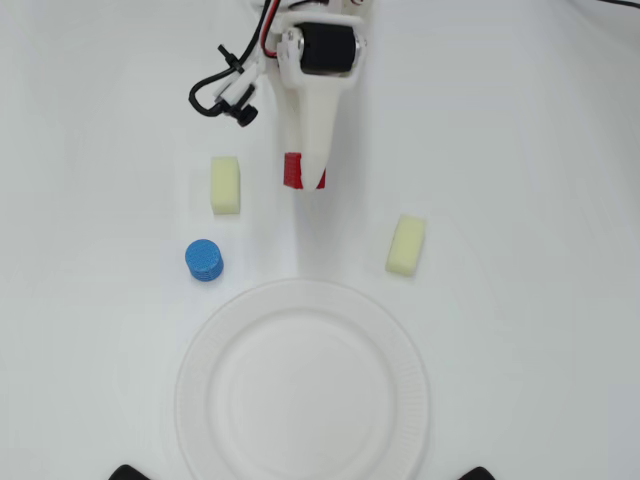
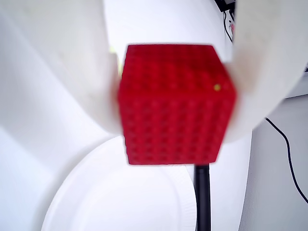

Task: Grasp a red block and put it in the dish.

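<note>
My gripper (image 1: 305, 172) is shut on the red block (image 1: 293, 170), a small cube with a grid-textured surface. In the overhead view it sits near the top centre, well above the dish (image 1: 302, 385), a large round white paper plate with a ribbed rim. In the wrist view the red block (image 2: 175, 103) fills the middle, pinched between the two white fingers (image 2: 62, 62), and the dish (image 2: 120, 197) shows below it. The white finger covers part of the block in the overhead view. Whether the block rests on the table or is lifted I cannot tell.
A pale yellow oblong block (image 1: 225, 184) lies left of the gripper and another (image 1: 406, 244) lies to its lower right. A blue round cylinder (image 1: 204, 260) stands near the dish's upper left rim. Black cables (image 1: 222, 92) hang by the gripper's wrist.
</note>
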Tool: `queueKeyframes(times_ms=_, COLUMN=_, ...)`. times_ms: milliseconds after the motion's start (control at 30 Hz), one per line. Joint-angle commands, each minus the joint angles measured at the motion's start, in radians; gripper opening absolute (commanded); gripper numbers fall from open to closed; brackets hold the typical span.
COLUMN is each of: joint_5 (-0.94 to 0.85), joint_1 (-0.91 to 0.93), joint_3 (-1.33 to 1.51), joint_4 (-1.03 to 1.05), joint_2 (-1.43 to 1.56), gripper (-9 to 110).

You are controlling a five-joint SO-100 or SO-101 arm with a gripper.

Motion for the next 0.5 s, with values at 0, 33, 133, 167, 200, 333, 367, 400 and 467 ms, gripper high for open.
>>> queueKeyframes(times_ms=0, joint_5=-0.011, joint_1=0.017, joint_3=-0.115, joint_4=-0.101, joint_2=-0.137, gripper=0)
queueKeyframes(times_ms=33, joint_5=-0.006, joint_1=0.020, joint_3=-0.176, joint_4=-0.104, joint_2=-0.209, gripper=0)
queueKeyframes(times_ms=133, joint_5=0.006, joint_1=0.020, joint_3=-0.357, joint_4=-0.104, joint_2=-0.423, gripper=0)
queueKeyframes(times_ms=167, joint_5=0.006, joint_1=0.017, joint_3=-0.416, joint_4=-0.104, joint_2=-0.489, gripper=0)
queueKeyframes(times_ms=200, joint_5=0.009, joint_1=0.015, joint_3=-0.469, joint_4=-0.103, joint_2=-0.554, gripper=0)
queueKeyframes(times_ms=333, joint_5=0.003, joint_1=0.002, joint_3=-0.658, joint_4=-0.095, joint_2=-0.775, gripper=0)
queueKeyframes(times_ms=367, joint_5=0.008, joint_1=-0.002, joint_3=-0.699, joint_4=-0.087, joint_2=-0.824, gripper=0)
queueKeyframes(times_ms=400, joint_5=0.014, joint_1=-0.003, joint_3=-0.736, joint_4=-0.077, joint_2=-0.868, gripper=0)
queueKeyframes(times_ms=467, joint_5=0.017, joint_1=-0.006, joint_3=-0.793, joint_4=-0.060, joint_2=-0.946, gripper=0)
